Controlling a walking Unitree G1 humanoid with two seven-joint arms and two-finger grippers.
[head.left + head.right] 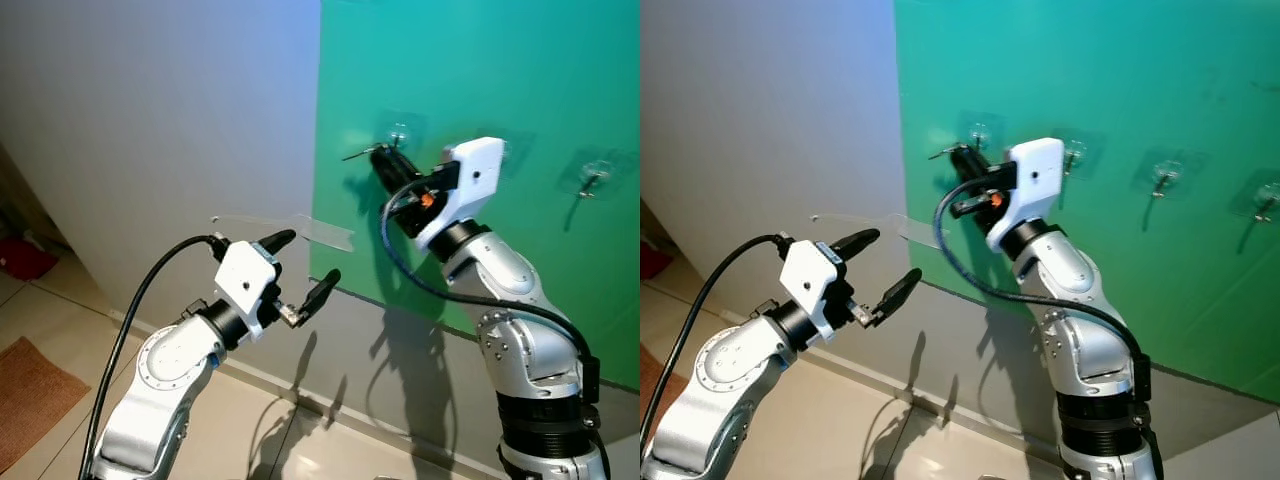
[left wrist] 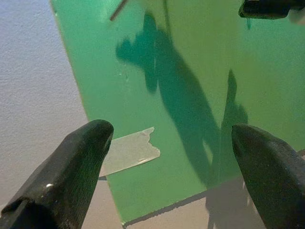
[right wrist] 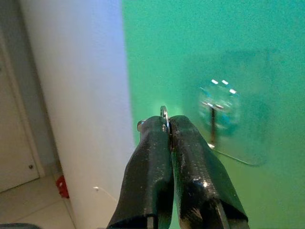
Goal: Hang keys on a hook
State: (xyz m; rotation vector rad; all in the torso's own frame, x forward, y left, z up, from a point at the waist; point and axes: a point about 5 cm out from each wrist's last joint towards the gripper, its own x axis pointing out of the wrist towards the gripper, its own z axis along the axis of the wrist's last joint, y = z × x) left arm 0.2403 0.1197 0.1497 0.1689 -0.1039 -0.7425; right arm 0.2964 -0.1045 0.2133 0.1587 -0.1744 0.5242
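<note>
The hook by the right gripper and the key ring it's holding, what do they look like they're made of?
The hook looks like a dark metal peg on a clear, glossy plastic adhesive pad, judging by its bright glints. The key ring, pinched in the right gripper, looks like thin shiny metal.

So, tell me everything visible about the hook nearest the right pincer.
The hook is a thin, dark metal prong hanging from a shiny round boss on a clear, glossy adhesive pad, stuck flat to the green wall panel. It is the leftmost of a row of such hooks. Nothing hangs on it. The right pincer, shut on a small metal key ring, sits just beside it, apparently not touching.
</note>
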